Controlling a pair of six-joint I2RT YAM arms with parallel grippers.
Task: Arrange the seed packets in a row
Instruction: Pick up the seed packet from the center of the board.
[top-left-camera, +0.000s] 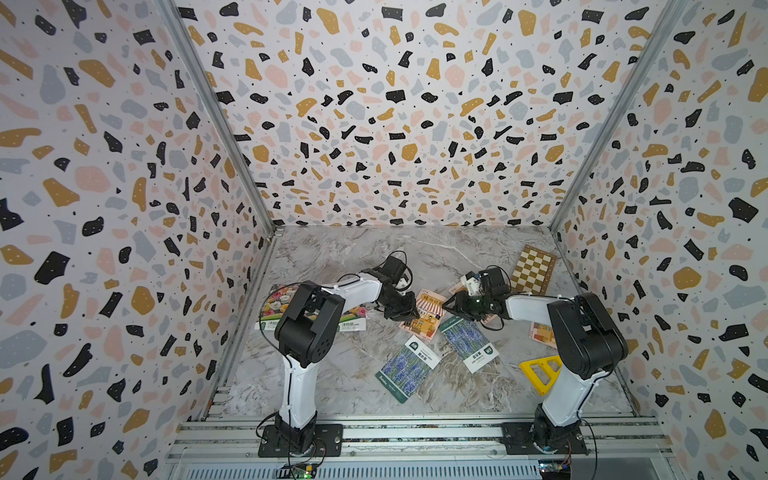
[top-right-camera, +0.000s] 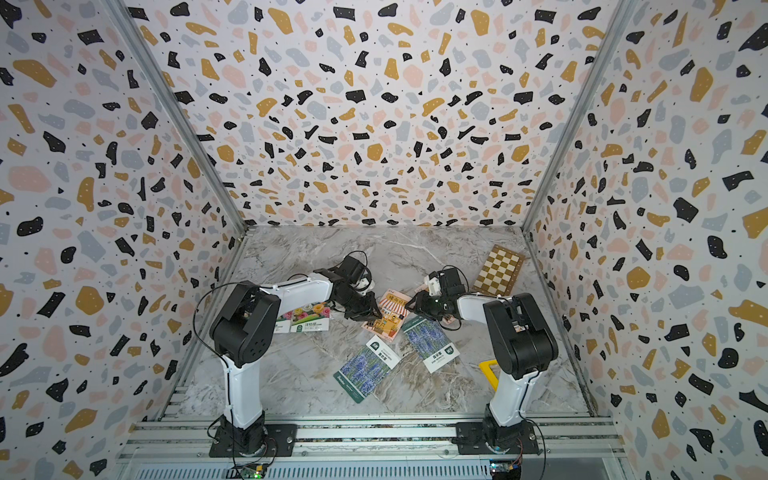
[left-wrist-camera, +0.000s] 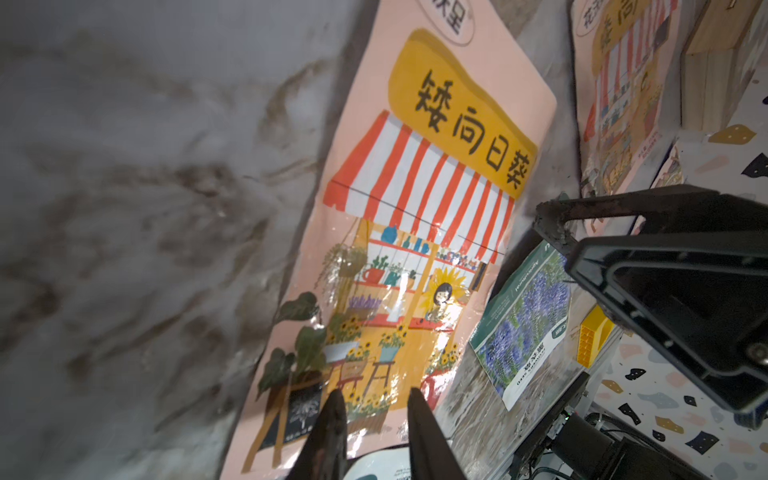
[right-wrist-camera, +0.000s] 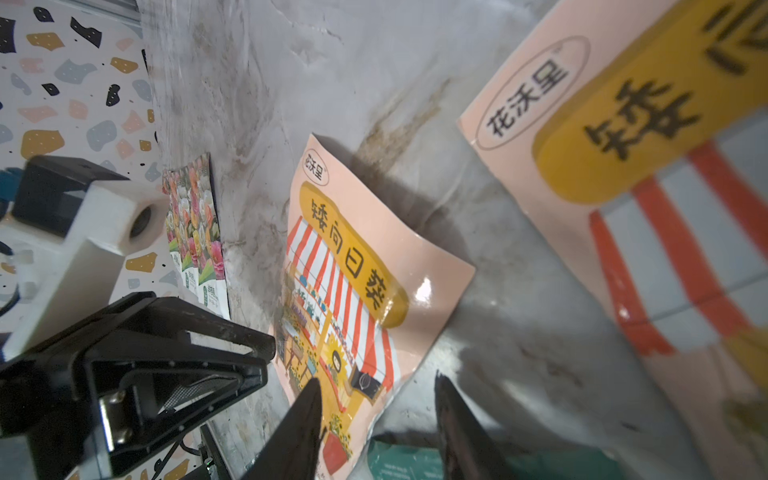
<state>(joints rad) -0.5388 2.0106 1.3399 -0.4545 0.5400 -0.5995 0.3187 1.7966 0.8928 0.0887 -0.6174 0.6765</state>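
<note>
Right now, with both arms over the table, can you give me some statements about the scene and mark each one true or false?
1. The left gripper is at one end of a shop-awning packet. True.
2. The checkerboard lies beside the left arm's base. False: it lies far back, by the right wall.
3. Two lavender packets lie nearer the arm bases than that awning packet. True.
4. The right gripper holds the yellow triangular frame. False: the frame lies on the table beside the right arm.
5. The packets already form one straight row. False: they lie scattered at different angles.
</note>
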